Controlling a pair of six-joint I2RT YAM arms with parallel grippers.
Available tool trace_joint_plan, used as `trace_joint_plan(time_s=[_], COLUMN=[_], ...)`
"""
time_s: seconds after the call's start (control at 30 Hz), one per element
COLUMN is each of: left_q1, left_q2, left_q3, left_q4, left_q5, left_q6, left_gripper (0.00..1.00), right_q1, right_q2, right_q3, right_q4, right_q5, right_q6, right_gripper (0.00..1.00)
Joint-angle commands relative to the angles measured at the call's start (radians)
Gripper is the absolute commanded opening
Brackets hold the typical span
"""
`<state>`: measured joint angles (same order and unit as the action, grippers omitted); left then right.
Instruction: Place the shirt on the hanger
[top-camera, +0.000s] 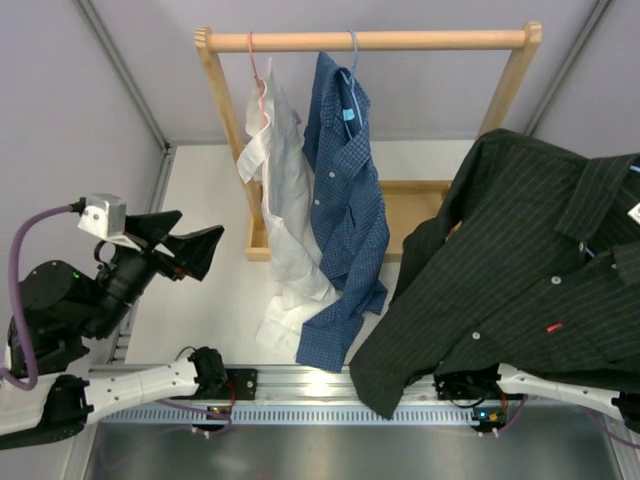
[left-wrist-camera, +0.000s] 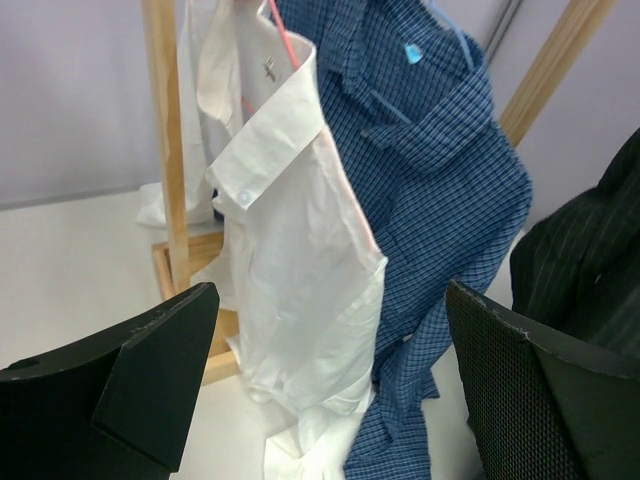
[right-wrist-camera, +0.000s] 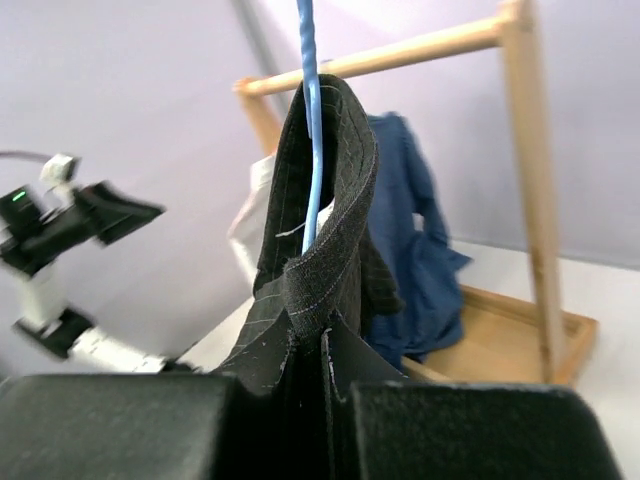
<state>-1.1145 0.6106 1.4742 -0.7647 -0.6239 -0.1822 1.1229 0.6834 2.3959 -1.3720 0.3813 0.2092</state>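
Note:
The black striped shirt (top-camera: 520, 270) hangs spread out at the right of the top view and hides my right gripper. In the right wrist view my right gripper (right-wrist-camera: 335, 375) is shut on a fold of the shirt (right-wrist-camera: 330, 230) near its collar. The light-blue wire hanger (right-wrist-camera: 312, 110) rises out of that fold, and the fabric drapes over it. My left gripper (top-camera: 195, 240) is open and empty, raised at the left and well apart from the black shirt. In the left wrist view it (left-wrist-camera: 330, 400) faces the hanging shirts.
A wooden rack (top-camera: 370, 41) stands at the back. A white shirt (top-camera: 285, 230) hangs on it from a pink hanger (top-camera: 255, 60), beside a blue checked shirt (top-camera: 350, 220) on a blue hanger (top-camera: 353, 50). Both shirts' tails reach the table. The rack's base tray (top-camera: 420, 205) lies beside the black shirt.

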Motion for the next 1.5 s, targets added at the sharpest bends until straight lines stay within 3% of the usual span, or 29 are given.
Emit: trace_joint_plan(time_s=[0.0, 0.17, 0.3, 0.4, 0.43, 0.53, 0.67, 0.77, 0.87, 0.97, 1.0, 1.07, 1.1, 1.2, 1.47], left_q1=[-0.002, -0.002, -0.002, -0.004, -0.001, 0.036, 0.148, 0.24, 0.373, 0.557, 0.696, 0.851, 0.986, 1.167, 1.193], left_q2=[-0.028, -0.029, -0.023, -0.009, 0.001, 0.031, -0.003, -0.005, 0.021, 0.113, 0.135, 0.16, 0.156, 0.135, 0.12], left_q3=[-0.034, -0.101, -0.204, -0.31, -0.331, -0.328, -0.35, -0.364, -0.365, -0.362, -0.362, -0.388, -0.406, -0.463, -0.479], left_q4=[-0.024, -0.013, 0.062, 0.192, 0.262, 0.275, 0.323, 0.315, 0.301, 0.266, 0.252, 0.261, 0.277, 0.308, 0.308], left_q5=[-0.079, -0.114, -0.204, -0.339, -0.42, -0.512, -0.511, -0.513, -0.421, -0.268, -0.129, 0.036, 0.102, 0.217, 0.231], left_q6=[-0.016, -0.026, -0.01, 0.039, 0.073, 0.066, 0.058, 0.032, 0.003, -0.028, -0.064, -0.103, -0.146, -0.201, -0.192], left_gripper=[0.98, 0.98, 0.98, 0.98, 0.98, 0.98, 0.98, 0.98, 0.98, 0.98, 0.98, 0.98, 0.98, 0.98, 0.98], right_q1=[-0.008, -0.009, -0.008, -0.005, -0.005, -0.005, -0.038, -0.232, -0.34, -0.351, -0.351, -0.366, -0.377, -0.429, -0.546], right_q2=[0.051, 0.077, 0.044, 0.076, 0.108, 0.207, 0.312, 0.366, 0.361, 0.335, 0.334, 0.338, 0.341, 0.361, 0.404], right_q3=[-0.026, -0.281, -0.599, -0.699, -0.707, -0.676, -0.6, -0.583, -0.633, -0.647, -0.644, -0.627, -0.621, -0.597, -0.648], right_q4=[-0.125, -0.066, 0.203, 0.378, 0.446, 0.507, 0.615, 0.689, 0.775, 0.861, 0.873, 0.873, 0.873, 0.873, 0.927], right_q5=[0.287, 0.314, 0.368, 0.427, 0.432, 0.444, 0.421, 0.275, 0.148, 0.139, 0.154, 0.179, 0.18, 0.179, 0.024], right_q6=[0.036, 0.058, 0.047, 0.009, -0.014, -0.043, -0.063, -0.028, 0.035, 0.05, 0.042, 0.032, 0.032, 0.057, 0.17], right_gripper=[0.0, 0.0, 0.0, 0.0, 0.0, 0.0, 0.0, 0.0, 0.0, 0.0, 0.0, 0.0, 0.0, 0.0, 0.0])
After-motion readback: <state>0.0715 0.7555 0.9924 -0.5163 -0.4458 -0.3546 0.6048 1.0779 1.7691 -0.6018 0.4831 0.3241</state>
